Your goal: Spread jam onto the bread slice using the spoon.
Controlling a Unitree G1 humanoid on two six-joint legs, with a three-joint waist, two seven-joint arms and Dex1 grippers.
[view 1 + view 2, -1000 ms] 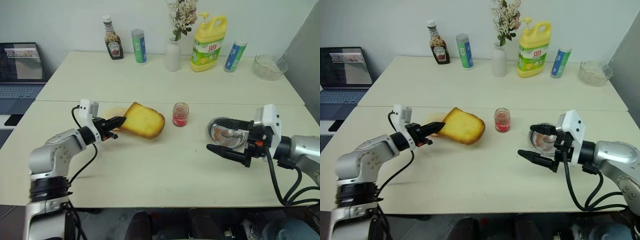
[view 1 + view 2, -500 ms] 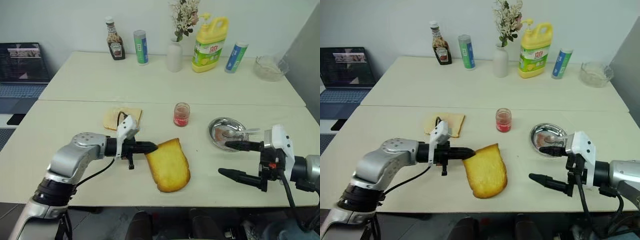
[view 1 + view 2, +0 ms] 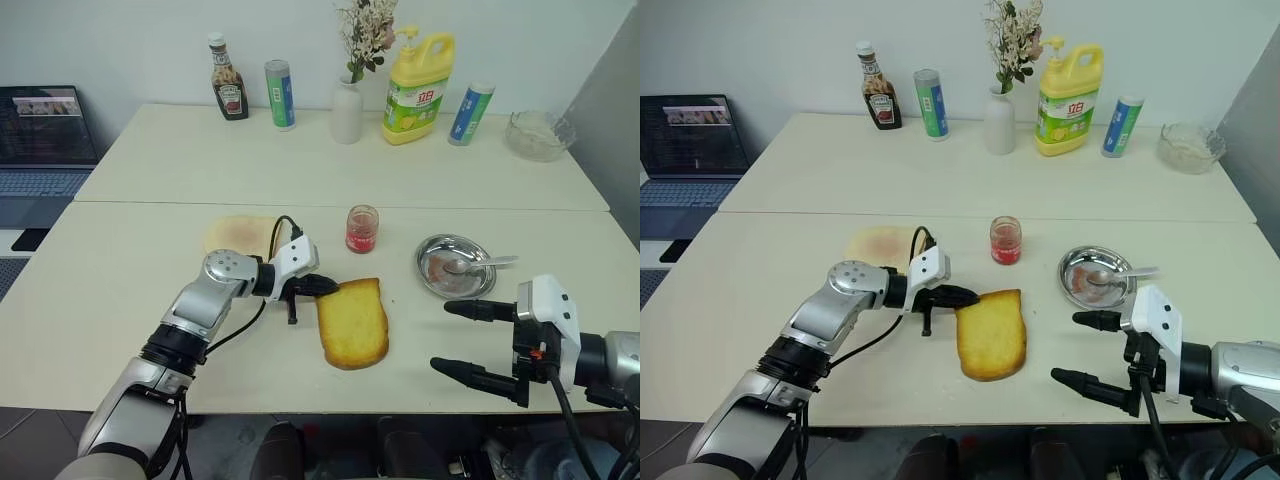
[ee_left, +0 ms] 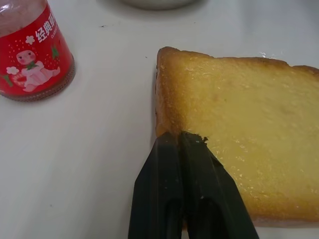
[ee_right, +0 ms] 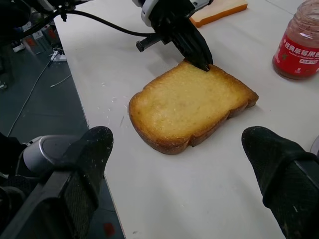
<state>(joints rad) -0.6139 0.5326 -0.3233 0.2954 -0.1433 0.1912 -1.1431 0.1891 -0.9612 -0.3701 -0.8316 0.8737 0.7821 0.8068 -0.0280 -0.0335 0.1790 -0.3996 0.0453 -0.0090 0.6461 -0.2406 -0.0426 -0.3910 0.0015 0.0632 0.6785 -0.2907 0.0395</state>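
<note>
My left gripper [image 3: 328, 287] is shut with its fingertips pressed against a corner of the thick golden-yellow bread slice [image 3: 353, 321] lying flat near the small glass jar of red jam [image 3: 361, 229], so I think my wide-open, empty right gripper [image 3: 458, 339] must next fetch the shiny silver spoon [image 3: 480, 263] from the round steel dish [image 3: 436, 251].

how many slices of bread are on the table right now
2. The thick golden bread slice lies near the table's front edge, with the shut left gripper at its corner. A thinner, paler slice lies flat behind that arm, partly hidden by it.
</note>
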